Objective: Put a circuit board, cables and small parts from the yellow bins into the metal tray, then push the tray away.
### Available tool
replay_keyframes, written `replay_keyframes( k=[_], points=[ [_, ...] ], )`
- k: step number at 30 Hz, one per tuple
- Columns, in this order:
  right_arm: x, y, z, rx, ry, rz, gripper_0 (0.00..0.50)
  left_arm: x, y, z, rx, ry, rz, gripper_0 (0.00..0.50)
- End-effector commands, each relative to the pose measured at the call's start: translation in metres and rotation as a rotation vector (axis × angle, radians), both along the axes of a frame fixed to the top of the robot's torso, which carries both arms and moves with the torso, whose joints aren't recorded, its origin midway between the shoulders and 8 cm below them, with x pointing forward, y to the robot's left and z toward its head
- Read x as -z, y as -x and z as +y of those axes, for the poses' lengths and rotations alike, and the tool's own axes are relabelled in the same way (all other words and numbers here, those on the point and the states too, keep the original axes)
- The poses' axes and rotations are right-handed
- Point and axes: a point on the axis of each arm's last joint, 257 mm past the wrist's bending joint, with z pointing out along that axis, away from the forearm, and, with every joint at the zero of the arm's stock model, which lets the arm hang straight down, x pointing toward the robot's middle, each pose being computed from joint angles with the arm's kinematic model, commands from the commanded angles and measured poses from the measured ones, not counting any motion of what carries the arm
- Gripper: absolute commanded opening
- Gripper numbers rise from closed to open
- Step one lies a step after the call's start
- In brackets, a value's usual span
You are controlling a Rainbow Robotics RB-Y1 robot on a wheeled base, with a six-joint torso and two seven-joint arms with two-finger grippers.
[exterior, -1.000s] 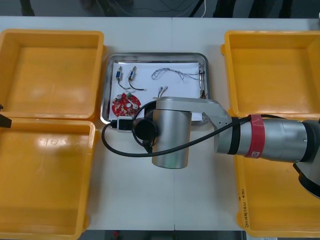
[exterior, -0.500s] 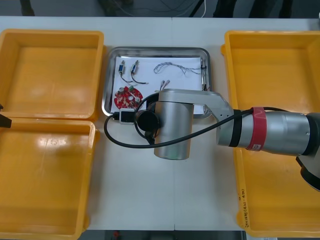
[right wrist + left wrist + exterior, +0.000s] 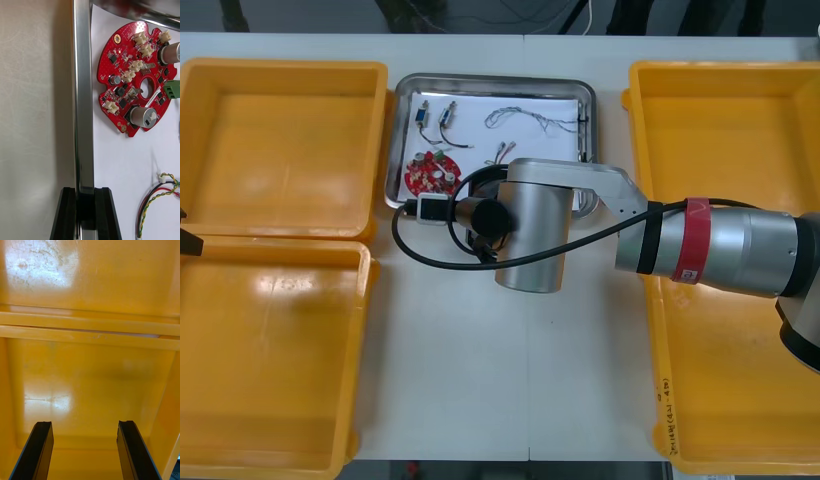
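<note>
The metal tray (image 3: 490, 81), white inside, lies between the far yellow bins. It holds a round red circuit board (image 3: 431, 174), two small metal parts (image 3: 423, 114), a twisted blue and white cable (image 3: 530, 122) and a red and yellow cable (image 3: 502, 152). My right arm (image 3: 530, 235) covers the tray's near edge. In the right wrist view my right gripper (image 3: 85, 189) is shut on the tray's rim (image 3: 83, 93), with the circuit board (image 3: 135, 75) and the red and yellow cable (image 3: 157, 195) just inside. My left gripper (image 3: 86, 423) stands open over a yellow bin (image 3: 90, 363).
Two yellow bins (image 3: 280, 145) sit on the left of the table and two more (image 3: 725, 130) on the right. A black cable (image 3: 420, 270) from my right wrist loops over the bare table in front of the tray.
The tray has slid toward the table's far edge, and my right arm has moved with it, holding its near rim. The left arm has stayed still.
</note>
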Motion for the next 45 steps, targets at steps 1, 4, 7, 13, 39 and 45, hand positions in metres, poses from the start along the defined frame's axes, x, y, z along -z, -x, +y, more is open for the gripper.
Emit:
replay_keyframes(
  k=[1,4,7,13,39,45],
  points=[
    [-0.026,-0.017,-0.001,0.001,-0.023,-0.046,0.0,-0.01,0.005,0.007,0.073,-0.064,-0.017,0.5],
    [-0.03,-0.021,-0.003,0.0,-0.023,-0.056,0.0,-0.01,0.005,0.007,0.073,-0.064,-0.017,0.5],
    [-0.034,-0.025,-0.007,-0.002,-0.022,-0.064,0.0,-0.01,0.005,0.007,0.073,-0.064,-0.017,0.5],
    [-0.035,-0.027,-0.012,0.0,-0.035,-0.05,0.0,-0.01,0.005,0.007,0.073,-0.064,-0.017,0.5],
    [-0.059,-0.043,0.004,-0.064,-0.098,-0.064,0.0,-0.01,0.005,0.007,0.073,-0.064,-0.017,0.5],
    [-0.065,-0.049,0.003,-0.077,-0.103,-0.086,0.0,-0.01,0.005,0.007,0.073,-0.064,-0.017,0.5]
  ],
)
